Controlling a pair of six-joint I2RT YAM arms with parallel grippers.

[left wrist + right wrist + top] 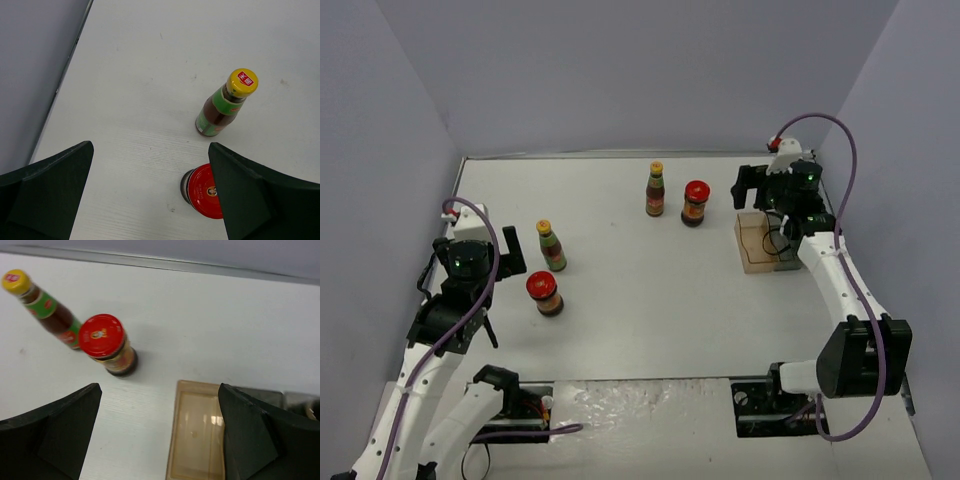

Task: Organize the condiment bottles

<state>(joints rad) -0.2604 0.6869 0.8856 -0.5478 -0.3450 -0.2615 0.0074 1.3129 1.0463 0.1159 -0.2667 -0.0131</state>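
Four condiment bottles stand on the white table. A slim dark bottle with a yellow cap (656, 190) (45, 307) and a red-lidded jar (695, 203) (107, 345) stand side by side at the back middle. Another yellow-capped bottle (552, 246) (225, 105) and another red-lidded jar (545, 294) (202, 190) stand at the left. My left gripper (502, 290) (150, 195) hangs open just left of that jar, its right finger covering part of the lid in the wrist view. My right gripper (767, 210) (157, 435) is open above the tray, holding nothing.
A clear brownish plastic tray (763, 244) (197, 435) lies at the right, below the right gripper, with nothing visible inside. Grey walls close the table at the back and on both sides.
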